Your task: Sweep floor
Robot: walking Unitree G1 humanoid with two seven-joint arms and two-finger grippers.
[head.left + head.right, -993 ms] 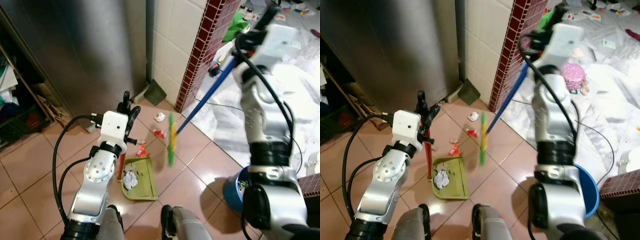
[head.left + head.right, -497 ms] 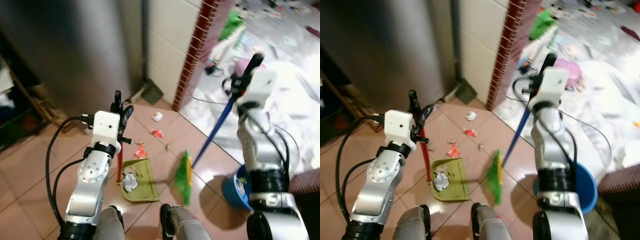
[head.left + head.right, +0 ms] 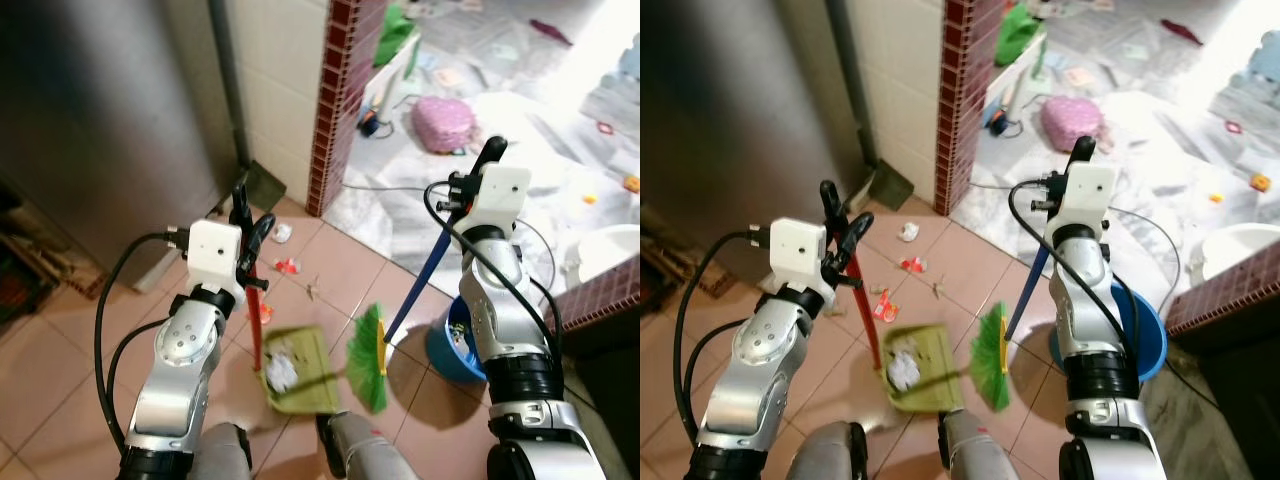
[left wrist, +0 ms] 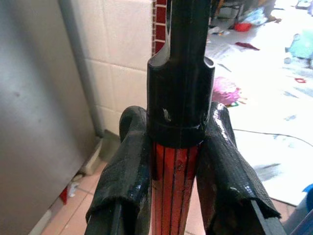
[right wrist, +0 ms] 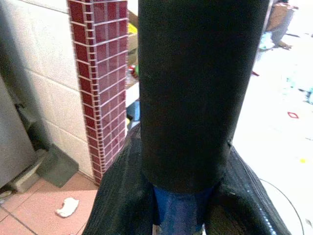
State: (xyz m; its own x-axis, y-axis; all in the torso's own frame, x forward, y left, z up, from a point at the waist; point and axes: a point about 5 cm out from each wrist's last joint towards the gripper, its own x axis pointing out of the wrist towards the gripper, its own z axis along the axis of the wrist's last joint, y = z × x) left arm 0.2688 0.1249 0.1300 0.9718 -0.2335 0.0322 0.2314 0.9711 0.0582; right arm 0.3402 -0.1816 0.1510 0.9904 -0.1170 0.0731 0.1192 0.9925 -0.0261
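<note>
Broom (image 3: 369, 345): green bristles on tile floor (image 3: 60, 340), blue handle clamped in right tool (image 5: 181, 215). Dustpan (image 3: 297, 368): green, just beside bristles, crumpled paper inside; red handle clamped in left tool (image 4: 176, 196). Scraps (image 3: 912, 264) near red-tile wall edge (image 3: 952, 100). Blue bucket (image 3: 1140, 340) by right arm.

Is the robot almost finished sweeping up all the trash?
Partly. A white crumpled paper already lies in the green dustpan. The left gripper holds the dustpan's red handle, and the right gripper holds the broom beside the pan. A white wad and red scraps remain on the tiles.
</note>
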